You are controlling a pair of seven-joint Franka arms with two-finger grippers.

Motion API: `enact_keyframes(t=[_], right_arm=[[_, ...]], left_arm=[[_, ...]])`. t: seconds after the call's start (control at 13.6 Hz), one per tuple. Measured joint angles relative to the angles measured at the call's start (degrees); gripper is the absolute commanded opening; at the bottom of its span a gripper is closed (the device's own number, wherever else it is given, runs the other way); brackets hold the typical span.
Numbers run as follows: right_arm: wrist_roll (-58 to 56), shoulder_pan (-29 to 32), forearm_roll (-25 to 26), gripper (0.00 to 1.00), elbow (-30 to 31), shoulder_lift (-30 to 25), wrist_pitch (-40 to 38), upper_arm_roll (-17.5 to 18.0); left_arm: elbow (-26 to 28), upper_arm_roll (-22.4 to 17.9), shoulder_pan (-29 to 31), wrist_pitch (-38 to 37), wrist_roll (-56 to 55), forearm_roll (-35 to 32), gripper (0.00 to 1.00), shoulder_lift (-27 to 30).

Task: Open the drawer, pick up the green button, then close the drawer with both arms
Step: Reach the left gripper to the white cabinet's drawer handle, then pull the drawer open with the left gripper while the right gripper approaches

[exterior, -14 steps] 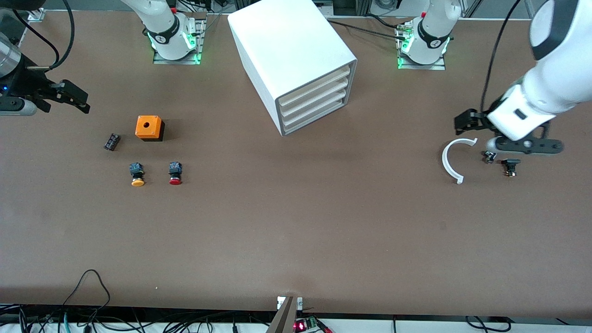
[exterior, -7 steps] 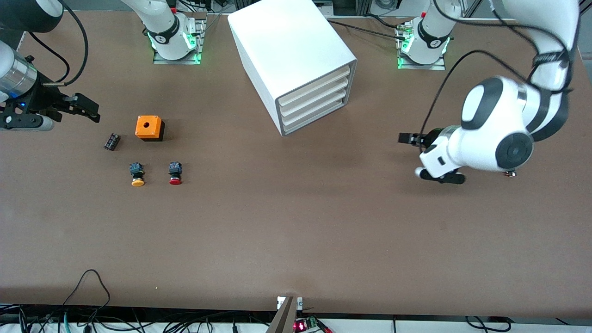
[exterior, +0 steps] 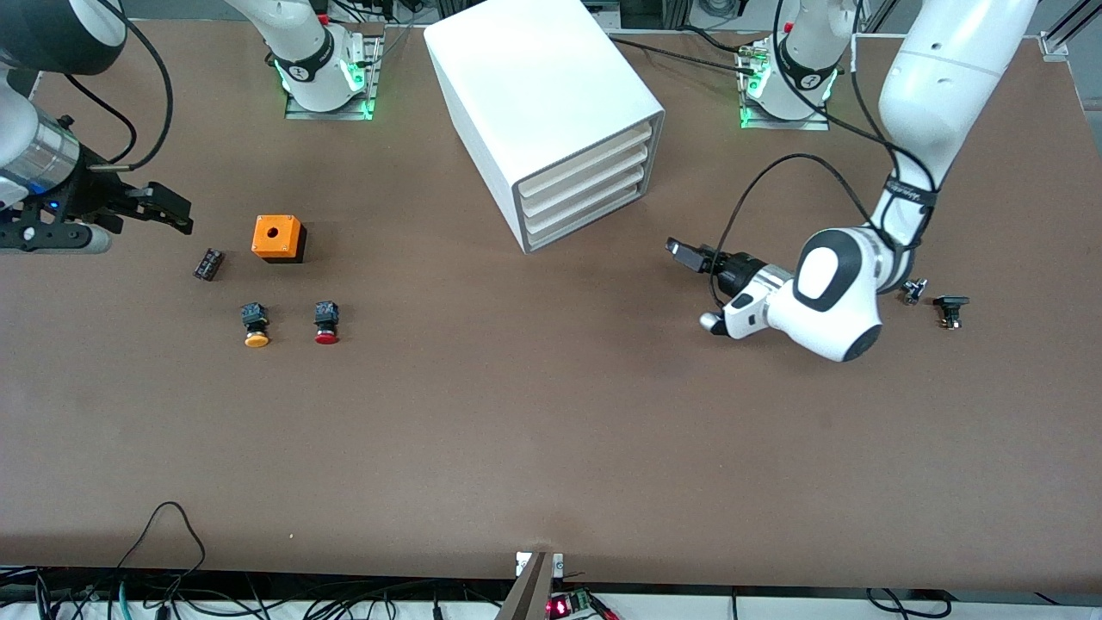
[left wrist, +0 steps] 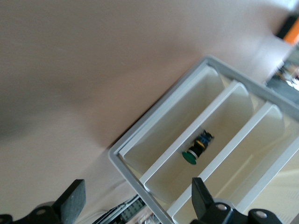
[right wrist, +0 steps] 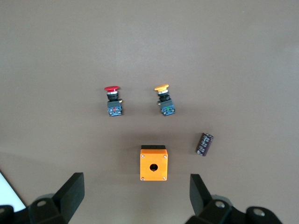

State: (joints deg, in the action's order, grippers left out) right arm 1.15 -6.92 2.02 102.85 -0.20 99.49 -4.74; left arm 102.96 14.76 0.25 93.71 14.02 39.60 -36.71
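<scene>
The white cabinet [exterior: 542,95] stands at the robots' side of the table, and all its drawers sit flush. The lowest drawer [exterior: 585,215] is shut. My left gripper [exterior: 689,255] is open and empty, low over the table in front of the drawers, a short gap from them. In the left wrist view the gripper [left wrist: 138,205] faces the cabinet front [left wrist: 126,168]. The green button [left wrist: 196,150] lies inside one of the lower drawers; I cannot tell which. My right gripper [exterior: 168,208] is open and empty at the right arm's end, and it also shows in the right wrist view [right wrist: 135,196].
An orange box [exterior: 278,238] with a hole, a yellow-capped button [exterior: 255,325], a red-capped button [exterior: 325,323] and a small black part [exterior: 208,263] lie near the right gripper. Two small black parts [exterior: 950,310] lie at the left arm's end.
The left arm has swung from the left arm's end of the table toward the cabinet front, now covering the white curved piece. The right gripper has edged toward the orange box.
</scene>
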Motion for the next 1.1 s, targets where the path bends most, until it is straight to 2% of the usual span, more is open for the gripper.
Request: enact_keyframes(t=[0.22, 0.59, 1.1], right_arm=[[0.45, -3.47, -0.01, 1.0, -0.07, 2.16, 0.89, 0.28], [0.74, -5.11, -0.01, 1.0, -1.45, 2.63, 1.08, 0.49], [0.73, -8.09, -0.03, 1.0, -4.38, 8.91, 2.28, 1.36]], left_arm=[[3.73, 3.06, -0.27, 0.25, 10.15, 5.05, 1.0, -1.55], [10.41, 5.05, -0.56, 5.26, 26.35, 10.8, 1.0, -3.55], [13.34, 7.5, -2.04, 10.37, 33.78, 17.22, 0.98, -6.69]])
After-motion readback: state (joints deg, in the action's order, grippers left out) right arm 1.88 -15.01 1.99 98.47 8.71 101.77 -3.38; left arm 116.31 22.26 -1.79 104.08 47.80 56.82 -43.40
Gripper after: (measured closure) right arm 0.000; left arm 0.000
